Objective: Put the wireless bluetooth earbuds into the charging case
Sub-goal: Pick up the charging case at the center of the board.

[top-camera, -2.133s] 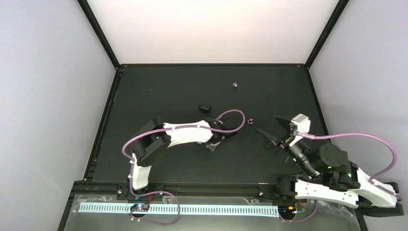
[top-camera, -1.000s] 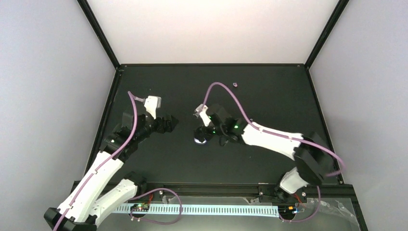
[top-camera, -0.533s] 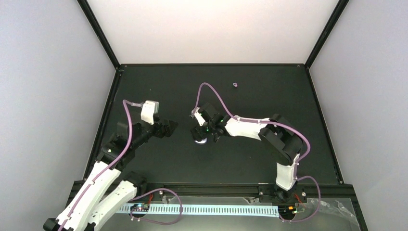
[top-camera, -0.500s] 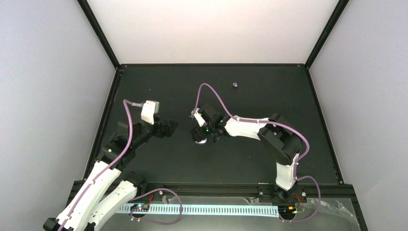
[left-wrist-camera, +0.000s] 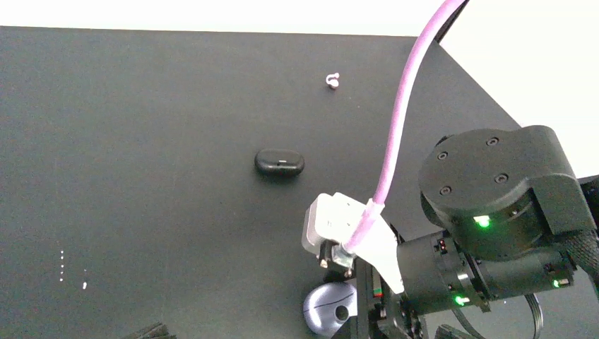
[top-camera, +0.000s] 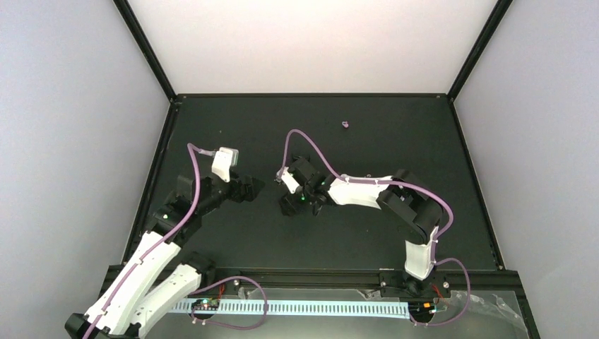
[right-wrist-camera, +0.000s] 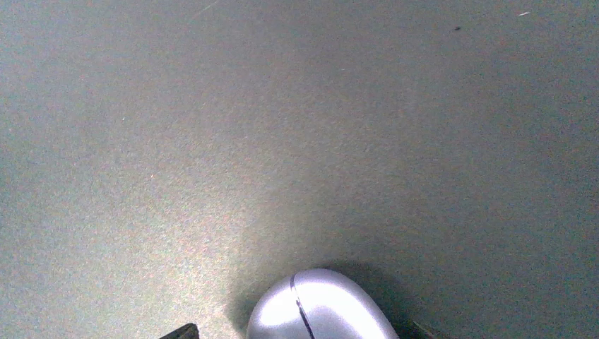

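The charging case is a closed, glossy grey-lavender pebble with a dark seam. It lies on the black mat under my right gripper and also shows in the left wrist view. The right gripper's jaws are open, with one dark tip on each side of the case and not touching it. My left gripper is open and empty, left of the case and apart from it. One tiny lavender earbud lies far back on the mat and also shows in the left wrist view. The other earbud is hidden.
A small black oval object lies on the mat beyond the right wrist. The right arm's purple cable loops above the wrist. The mat's black raised frame borders the work area.
My right gripper has come down and slightly left over the case, which now hides under it in the top view. The left gripper has shifted slightly right.
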`<state>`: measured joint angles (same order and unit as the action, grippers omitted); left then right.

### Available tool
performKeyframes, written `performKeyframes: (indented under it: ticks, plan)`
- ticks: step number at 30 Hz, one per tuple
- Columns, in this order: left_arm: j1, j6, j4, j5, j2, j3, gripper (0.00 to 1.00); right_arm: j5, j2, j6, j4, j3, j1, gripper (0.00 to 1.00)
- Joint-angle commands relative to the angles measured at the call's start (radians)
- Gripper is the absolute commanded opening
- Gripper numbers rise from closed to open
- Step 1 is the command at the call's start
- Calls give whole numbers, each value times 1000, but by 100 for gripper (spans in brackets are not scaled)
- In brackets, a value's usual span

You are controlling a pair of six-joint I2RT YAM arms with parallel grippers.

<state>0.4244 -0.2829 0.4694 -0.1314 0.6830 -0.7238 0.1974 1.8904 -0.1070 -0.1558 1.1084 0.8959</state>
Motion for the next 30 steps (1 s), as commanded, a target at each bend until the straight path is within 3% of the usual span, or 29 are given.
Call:
performKeyframes:
  ticks: [1, 12, 20, 30]
  plan:
    - [-3, 13, -21, -38, 17, -2, 99, -42, -13, 37, -59, -12, 40, 77]
    - [-3, 13, -21, -51, 20, -2, 99, -113, -26, 82, -110, 4, 66, 64]
    - [-3, 13, -25, -57, 23, -1, 99, -139, -32, 113, -120, -11, 108, 65]
    - [-3, 13, -23, -56, 21, 1, 99, -170, -11, 113, -101, -1, 110, 54]
